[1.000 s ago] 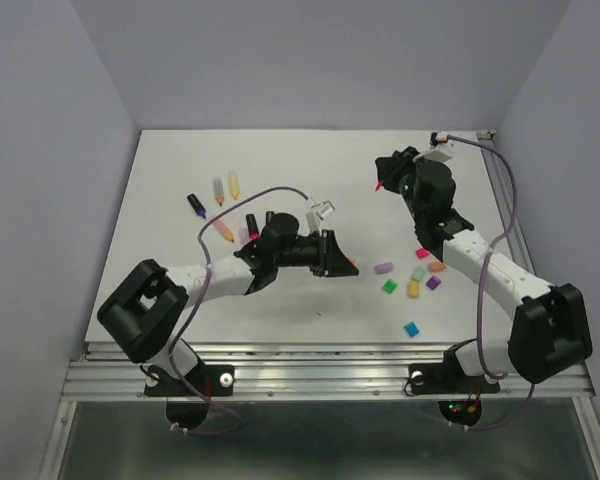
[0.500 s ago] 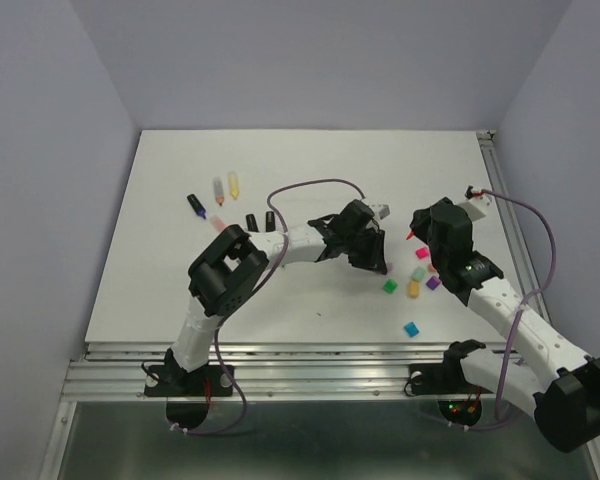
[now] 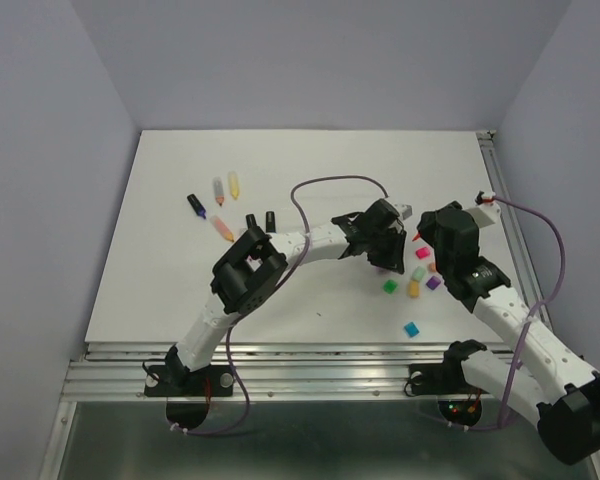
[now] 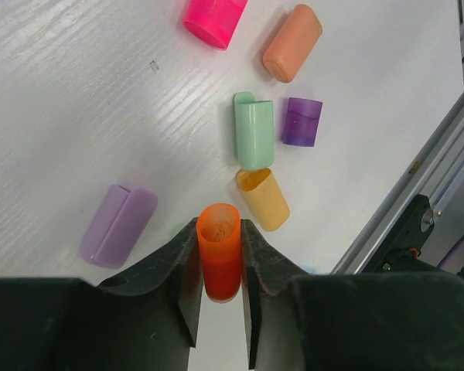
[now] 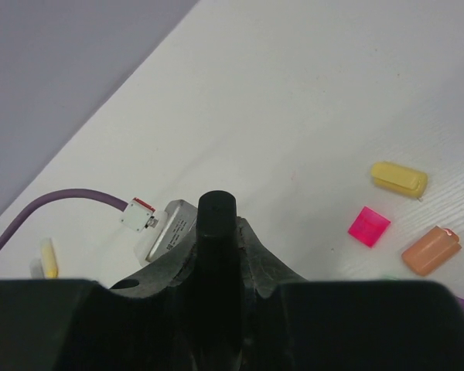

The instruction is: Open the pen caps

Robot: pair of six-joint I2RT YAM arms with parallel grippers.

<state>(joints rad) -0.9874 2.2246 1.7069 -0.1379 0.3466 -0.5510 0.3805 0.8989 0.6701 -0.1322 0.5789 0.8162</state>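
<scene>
Left claw (image 4: 219, 230): closed on the orange cap (image 4: 218, 267), a finger pressed to each side, its hollow mouth pointing toward my wrist.
Right claw (image 5: 218, 232): closed on a black pen (image 5: 216, 210), the barrel sticking out past my fingertips.
Where the cap is: off its pen and over the surface (image 4: 77, 116) near its right edge. I cannot tell how high it hangs.
Below it: the yellow cap (image 4: 264, 199) is almost under my fingertips, with the mint cap (image 4: 254, 131) beyond. The violet cap (image 4: 301, 121), peach cap (image 4: 292, 42) and pink cap (image 4: 213, 15) lie farther out, and the lilac cap (image 4: 118, 226) is off to one side.
Risk, rolling: this cap is round, so if I let go too high it may bounce and roll to the metal rail (image 4: 417, 201) at the right edge (perhaps beyond it).
Risk, scattering: landing on the yellow cap could knock the pile apart.
Risk, sticking: if the cap clings to one finger as I spread them, it may fall crooked or ride along with me.
Risk, collision: my two claws hang near each other by the right edge, so a careless swing could strike the pen against my left arm (image 3: 320, 240).
Risk, lost pen: a knock could twist the pen in my grip.
</scene>
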